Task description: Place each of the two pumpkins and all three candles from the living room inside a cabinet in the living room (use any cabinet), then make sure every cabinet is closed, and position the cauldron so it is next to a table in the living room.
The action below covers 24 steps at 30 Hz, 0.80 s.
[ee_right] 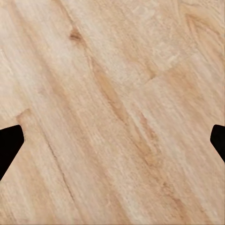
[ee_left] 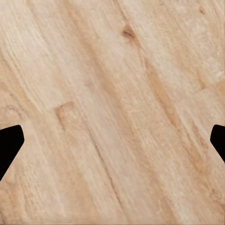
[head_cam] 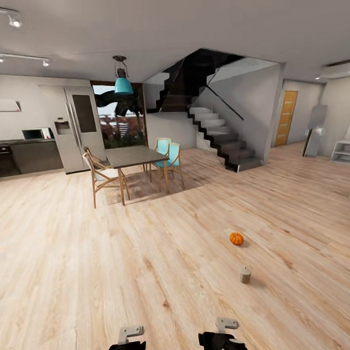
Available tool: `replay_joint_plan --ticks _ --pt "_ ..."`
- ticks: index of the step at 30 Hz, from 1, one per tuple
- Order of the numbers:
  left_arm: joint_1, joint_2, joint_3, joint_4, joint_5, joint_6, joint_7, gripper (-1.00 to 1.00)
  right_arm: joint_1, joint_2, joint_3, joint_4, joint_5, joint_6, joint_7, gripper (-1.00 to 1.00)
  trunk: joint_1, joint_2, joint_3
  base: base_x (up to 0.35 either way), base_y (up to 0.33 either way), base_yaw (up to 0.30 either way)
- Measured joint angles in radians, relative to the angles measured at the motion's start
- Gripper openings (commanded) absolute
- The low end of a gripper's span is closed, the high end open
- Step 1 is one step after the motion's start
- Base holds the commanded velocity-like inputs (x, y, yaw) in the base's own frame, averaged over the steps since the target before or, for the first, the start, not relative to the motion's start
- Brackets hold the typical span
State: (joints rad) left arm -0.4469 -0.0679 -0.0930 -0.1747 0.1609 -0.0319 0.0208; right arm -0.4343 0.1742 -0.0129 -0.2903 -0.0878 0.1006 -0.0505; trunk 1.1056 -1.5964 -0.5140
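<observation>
A small orange pumpkin [head_cam: 236, 238] lies on the wooden floor ahead and to the right. A stubby grey-beige candle [head_cam: 245, 274] stands upright a little nearer to me, apart from the pumpkin. My left gripper [head_cam: 126, 344] and right gripper [head_cam: 224, 338] hang low at the near edge of the head view, well short of both objects. In the left wrist view the left gripper [ee_left: 112, 145] has dark fingertips [ee_left: 9, 145] spread wide over bare floor. The right gripper [ee_right: 112, 145] looks the same, its fingertips [ee_right: 9, 145] wide apart and holding nothing.
A dining table [head_cam: 134, 156] with wooden and teal chairs stands far ahead on the left, with a refrigerator [head_cam: 77, 128] and kitchen counter behind it. A dark staircase [head_cam: 219, 135] rises at the back. A white shelf [head_cam: 346, 151] sits far right. Open wood floor lies between.
</observation>
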Motion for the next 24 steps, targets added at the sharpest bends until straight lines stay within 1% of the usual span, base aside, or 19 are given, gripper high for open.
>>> replay_joint_plan --ticks 9,13,18,24 --pt "0.0 0.0 0.0 0.0 -0.001 0.0 0.0 1.0 0.0 0.0 0.0 0.0 0.0 0.0 0.0 1.0 0.0 0.0 0.0 0.004 0.0 0.29" --pt "0.0 0.0 0.0 0.0 -0.003 0.0 0.0 1.0 0.0 -0.001 0.0 0.0 0.0 0.0 0.0 1.0 0.0 0.0 0.0 0.104 0.0 0.235" --pt "0.001 0.0 0.0 0.0 -0.004 0.0 0.0 1.0 0.0 -0.001 0.0 0.0 0.0 0.0 0.0 1.0 0.0 0.0 0.0 0.223 0.0 0.068" --pt "0.006 0.0 0.0 0.001 -0.006 -0.016 0.0 1.0 0.0 -0.002 -0.001 -0.001 0.0 0.0 0.0 1.0 -0.001 0.0 0.0 0.302 0.0 0.012"
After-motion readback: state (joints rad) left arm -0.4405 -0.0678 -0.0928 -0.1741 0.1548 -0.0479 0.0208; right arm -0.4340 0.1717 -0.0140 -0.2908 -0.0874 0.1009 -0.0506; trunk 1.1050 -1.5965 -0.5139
